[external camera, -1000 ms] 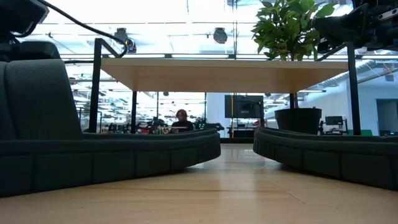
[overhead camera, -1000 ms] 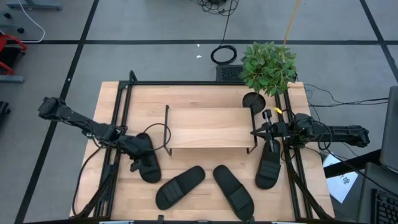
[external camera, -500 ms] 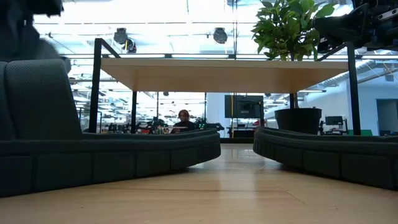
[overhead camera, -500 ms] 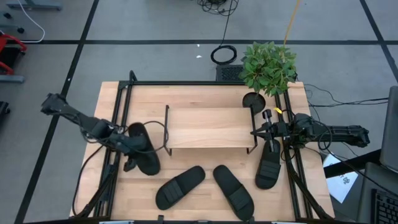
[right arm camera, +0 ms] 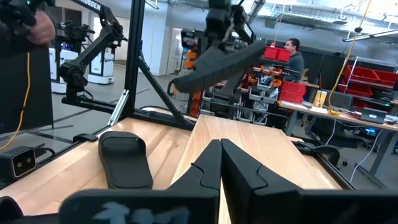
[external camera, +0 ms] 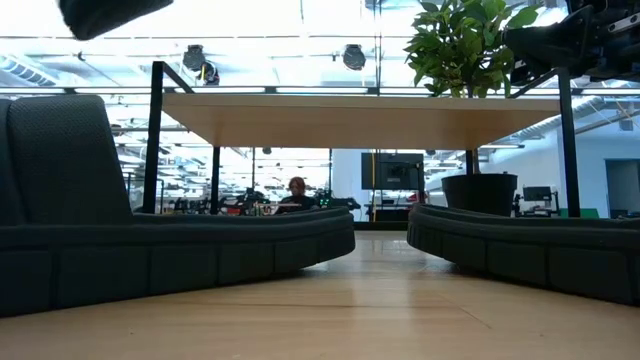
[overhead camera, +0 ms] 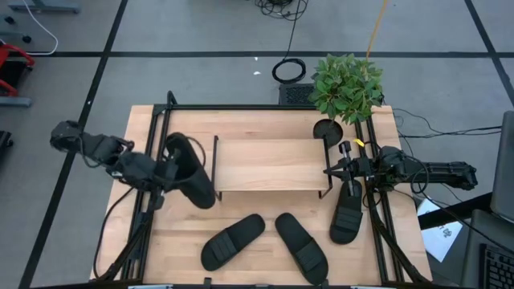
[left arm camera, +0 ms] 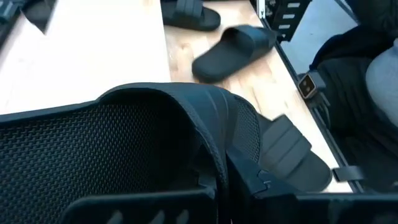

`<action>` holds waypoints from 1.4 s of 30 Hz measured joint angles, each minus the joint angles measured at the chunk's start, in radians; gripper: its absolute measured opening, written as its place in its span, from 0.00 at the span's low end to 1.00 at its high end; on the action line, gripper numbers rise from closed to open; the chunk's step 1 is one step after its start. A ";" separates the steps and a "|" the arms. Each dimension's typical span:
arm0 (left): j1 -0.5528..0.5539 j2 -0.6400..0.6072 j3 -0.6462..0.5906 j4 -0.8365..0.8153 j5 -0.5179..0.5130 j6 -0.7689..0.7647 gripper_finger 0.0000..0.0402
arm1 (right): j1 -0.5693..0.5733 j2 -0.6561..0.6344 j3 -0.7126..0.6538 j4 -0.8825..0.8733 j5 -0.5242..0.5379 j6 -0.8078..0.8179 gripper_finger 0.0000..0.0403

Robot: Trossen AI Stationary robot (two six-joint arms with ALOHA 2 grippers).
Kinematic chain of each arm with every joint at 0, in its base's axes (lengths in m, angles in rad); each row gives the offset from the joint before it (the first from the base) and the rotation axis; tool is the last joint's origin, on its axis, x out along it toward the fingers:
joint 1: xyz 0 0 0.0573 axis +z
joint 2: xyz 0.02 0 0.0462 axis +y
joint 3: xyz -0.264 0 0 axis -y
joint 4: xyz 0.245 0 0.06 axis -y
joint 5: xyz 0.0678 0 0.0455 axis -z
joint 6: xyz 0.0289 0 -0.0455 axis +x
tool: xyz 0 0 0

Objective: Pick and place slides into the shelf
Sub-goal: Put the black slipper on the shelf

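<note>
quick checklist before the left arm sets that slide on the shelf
1. Slide held: ok. The left gripper is shut on the lifted slide, which is off the table.
2. Slide over the shelf: not ok. It hangs at the left end of the shelf, not above the board.
3. Shelf top free: ok. Nothing lies on the board.
4. Right gripper out of the way: ok. It waits, fingers together, at the shelf's right end, above another slide.
5. Slide level: not ok. In the right wrist view it hangs tilted.
6. Slides remaining: three on the table, including two in front.
</note>
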 joint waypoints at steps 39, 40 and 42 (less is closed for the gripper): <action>0.716 1.012 0.961 -0.675 0.863 0.670 0.00 | 0.000 0.000 0.000 0.000 0.001 -0.004 0.00; 0.716 1.014 0.956 -0.667 0.870 0.664 0.00 | 0.000 0.000 0.000 0.000 0.001 -0.004 0.00; 0.716 1.023 0.951 -0.662 0.872 0.648 0.00 | 0.000 0.000 0.000 0.000 0.001 -0.004 0.00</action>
